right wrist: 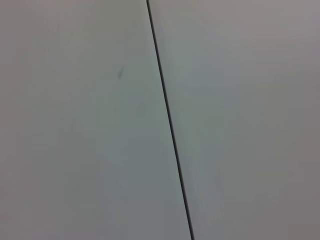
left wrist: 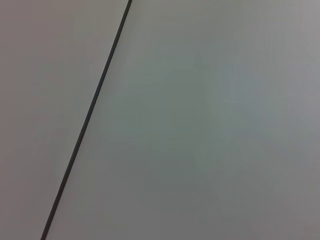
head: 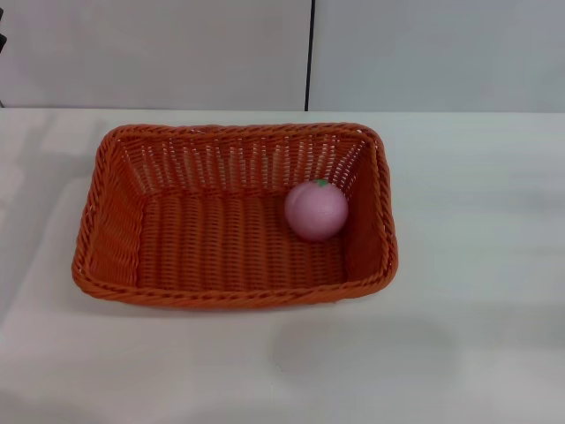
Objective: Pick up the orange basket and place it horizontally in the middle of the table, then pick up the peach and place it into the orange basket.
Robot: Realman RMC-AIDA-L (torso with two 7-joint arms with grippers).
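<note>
The orange basket (head: 159,225) lies lengthwise across the middle of the white table (head: 477,265) in the head view, its long sides running left to right. The pink peach (head: 315,210) rests inside it, against the right end wall near the far corner, green stem spot up. Neither gripper appears in any view. Both wrist views show only a pale grey wall panel with a thin dark seam.
A grey wall (head: 159,53) with a vertical dark seam (head: 310,53) stands behind the table's far edge. Bare white tabletop surrounds the basket on all sides.
</note>
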